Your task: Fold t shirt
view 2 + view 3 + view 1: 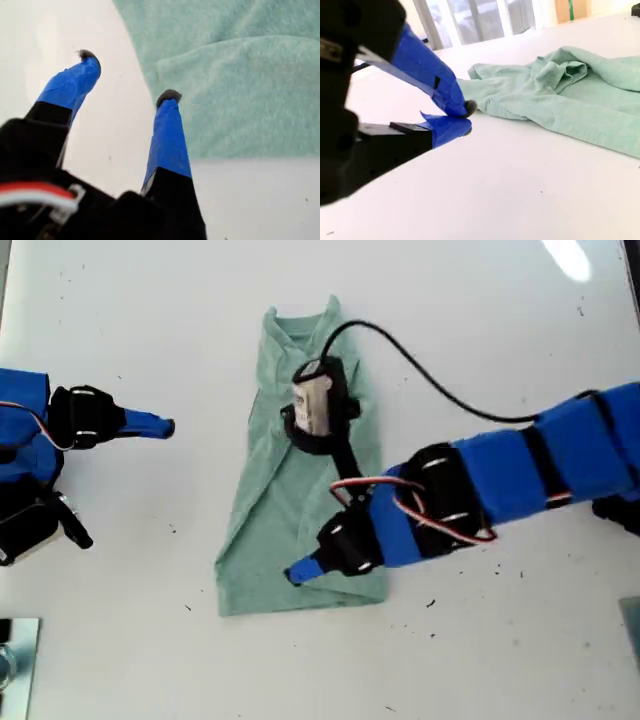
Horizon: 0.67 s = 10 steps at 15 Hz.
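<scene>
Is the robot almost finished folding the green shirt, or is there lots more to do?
About halfway, I'd guess. Done: the t shirt lies on the table as a narrow strip, its sides already folded in. In hand: my first gripper is open at the strip's bottom edge, holding nothing yet. My second gripper is shut and empty, away from the cloth. Left: folding the long strip end to end.

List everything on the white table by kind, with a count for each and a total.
Pale sage-green cloth t-shirt, lengthwise folded: 1
Blue-taped robot grippers: 2, my first gripper open at the shirt's hem, my second gripper shut, off the shirt at the exterior view's left
Total: 3
</scene>
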Available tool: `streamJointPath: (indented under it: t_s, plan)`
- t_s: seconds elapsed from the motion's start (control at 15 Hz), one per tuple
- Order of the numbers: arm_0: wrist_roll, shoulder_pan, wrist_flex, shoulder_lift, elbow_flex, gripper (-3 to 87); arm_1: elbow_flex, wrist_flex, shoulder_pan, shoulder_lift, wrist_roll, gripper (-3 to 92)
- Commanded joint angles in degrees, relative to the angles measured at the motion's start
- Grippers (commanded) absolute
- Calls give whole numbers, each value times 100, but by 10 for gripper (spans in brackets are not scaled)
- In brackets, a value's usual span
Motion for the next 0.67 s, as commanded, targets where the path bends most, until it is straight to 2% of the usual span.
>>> streamJointPath:
  t_s: [0.0,0.07,0.13,0.2,0.33,0.47,0.6]
  plan:
    - [26,44,-114,35,62,-3,870,1063,105,1898,-193,243]
    - [26,35,-114,35,62,-3,2083,1125,308,2672,-272,231]
    - [18,18,-114,35,62,-3,3621,624,589,3507,-475,177]
    - [9,26,-114,35,62,-3,5300,-9,914,4403,-492,44]
    - [-53,18,-114,35,62,-3,8517,-1354,1714,6451,-387,25]
    - [-475,79,0,202,9,-3,9949,-1336,2136,7831,-369,25]
    - [-1037,413,97,123,-519,-3,10178,-1371,2355,7787,-439,25]
